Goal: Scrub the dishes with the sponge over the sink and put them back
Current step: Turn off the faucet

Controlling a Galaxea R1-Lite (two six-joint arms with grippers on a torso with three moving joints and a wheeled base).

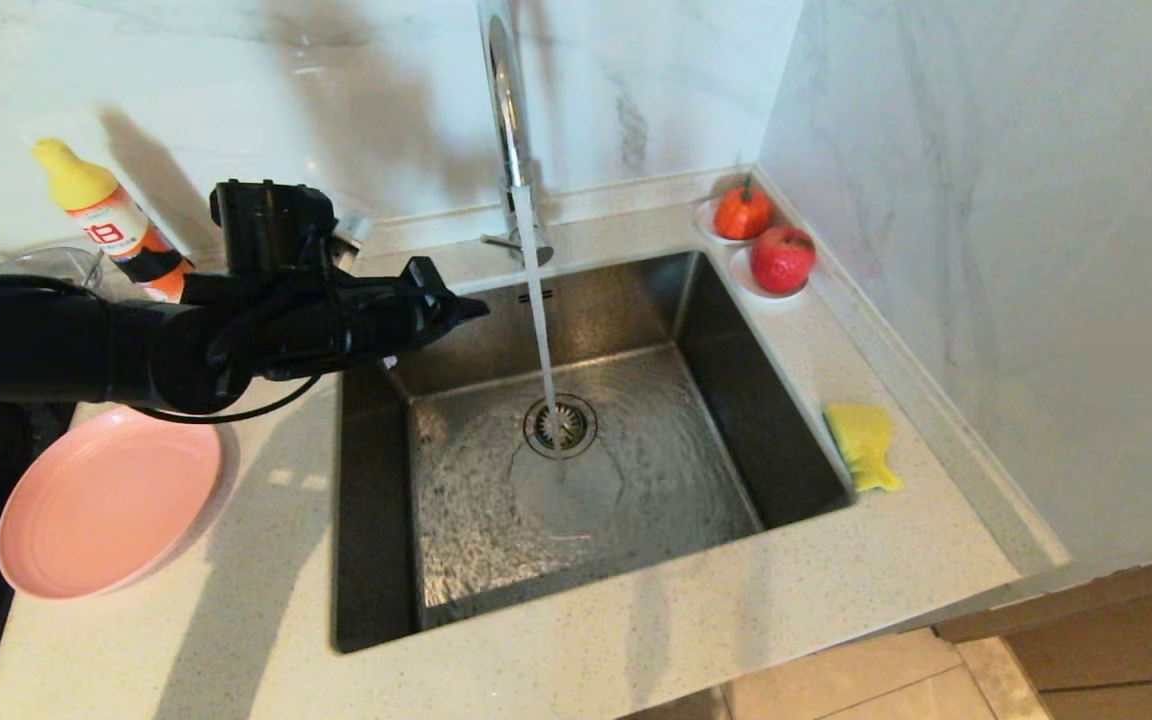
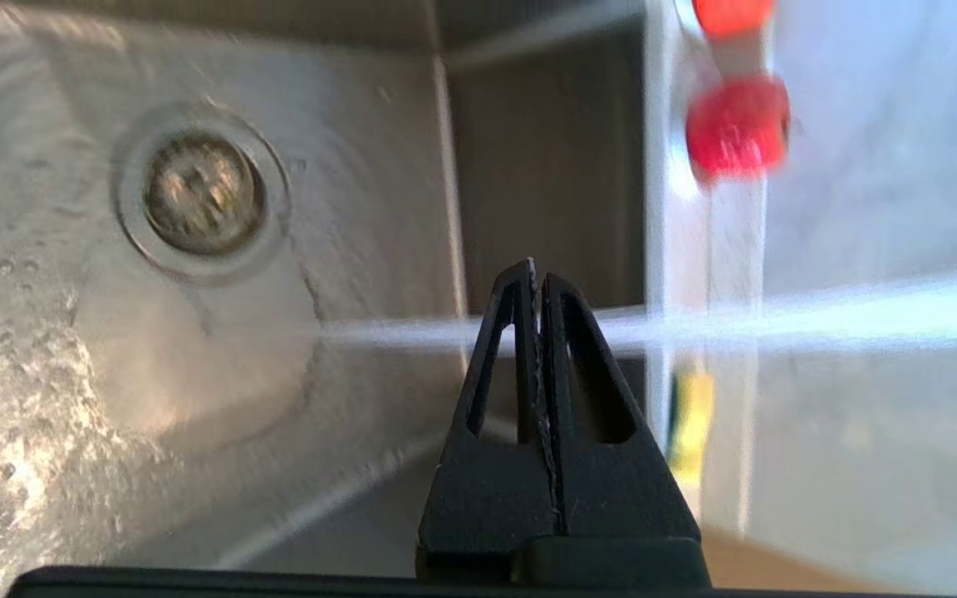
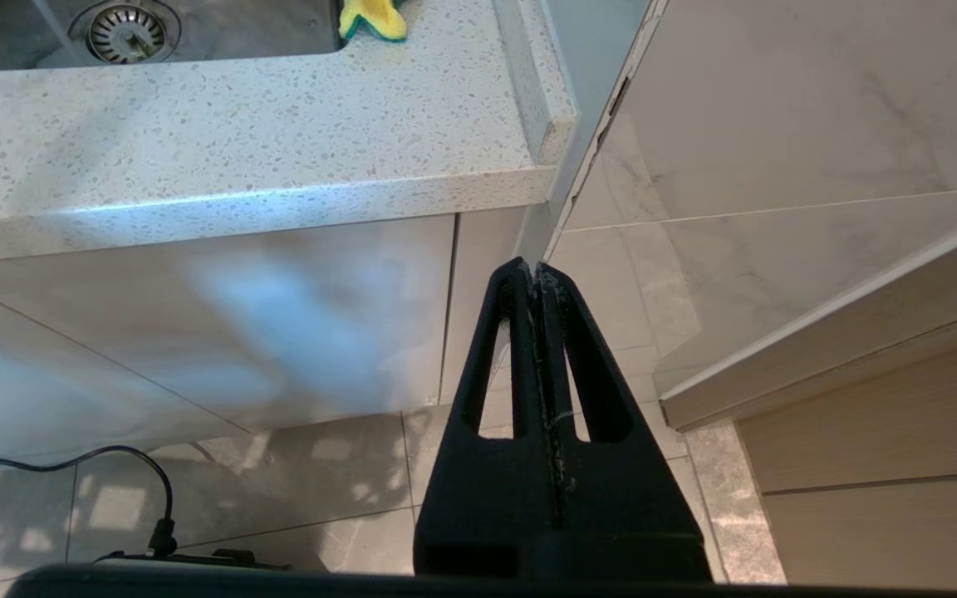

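The left claw (image 1: 471,308) reached in from the left of the head frame, its fingers pressed together on nothing, its tip over the upper left rim of the sink (image 1: 376,560). Water ran from the faucet (image 1: 508,120) onto the drain strainer (image 1: 560,424). The pink plate (image 1: 106,500) lay on the worktop (image 1: 636,650) at lower left, just beside the sink; a pale blue-grey rim at the far left edge was probably the second plate. The sponge (image 1: 864,445) lay at centre right, beside the sink's right rim. The right claw (image 3: 535,274) hung parked higher than the worktop, also closed and empty. To do this step well, the left claw would likely need to spread before swinging down to the pink rim, taking it by the raised lip.
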